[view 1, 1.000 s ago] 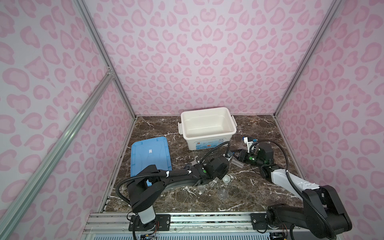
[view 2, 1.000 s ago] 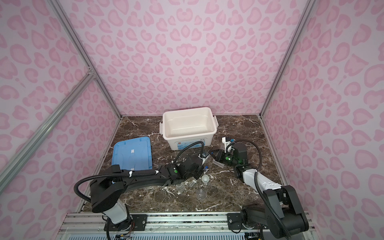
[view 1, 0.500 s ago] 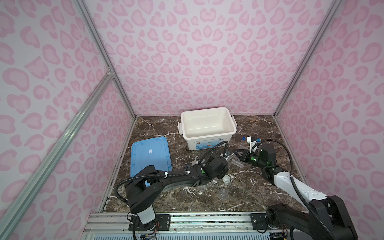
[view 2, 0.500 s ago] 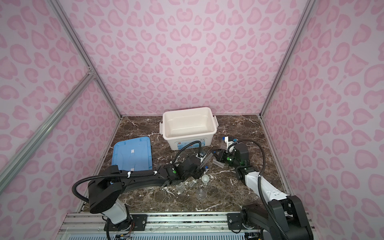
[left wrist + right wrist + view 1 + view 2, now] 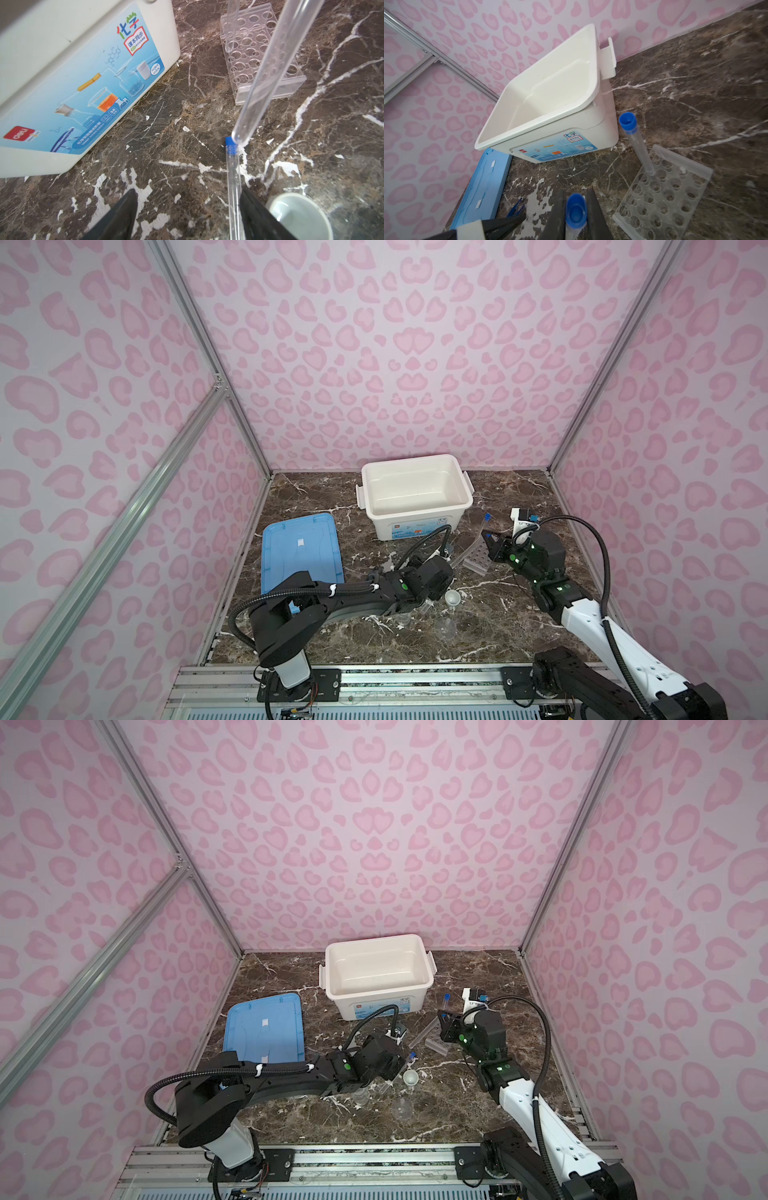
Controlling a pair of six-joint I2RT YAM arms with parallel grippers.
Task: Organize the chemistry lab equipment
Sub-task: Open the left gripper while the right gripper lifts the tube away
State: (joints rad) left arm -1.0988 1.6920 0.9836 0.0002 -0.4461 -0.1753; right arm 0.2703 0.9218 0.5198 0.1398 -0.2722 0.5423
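Glass flask (image 5: 446,627): stands on the tabletop (image 5: 498,639) nearest the front rail, close by the left arm. A low swing of that arm could tip it.
White bowl (image 5: 299,216): sits just beside 1 of the left fingers (image 5: 120,218). A sideways pull-away could knock it.
Left fingers: spread wide and grasping nothing.
Lying test tube (image 5: 232,187): rests on the tabletop between the left fingers, against the bowl-side one (round glass, so a nudge could set it rolling).
Right fingers (image 5: 596,218): clenched on the blue-capped end of the held test tube (image 5: 270,68).
Held test tube: slants down with its round tip in the air above the tabletop, beside the rack (image 5: 664,191) and not in a hole. Lowering it here could jam the tip, twist the tube in the grip or shove the rack.
Leaning test tube (image 5: 636,145): tilts in 1 rack hole. A jolt to the rack could topple it.
White bin (image 5: 415,466): just beyond the rack, with nothing visible inside.
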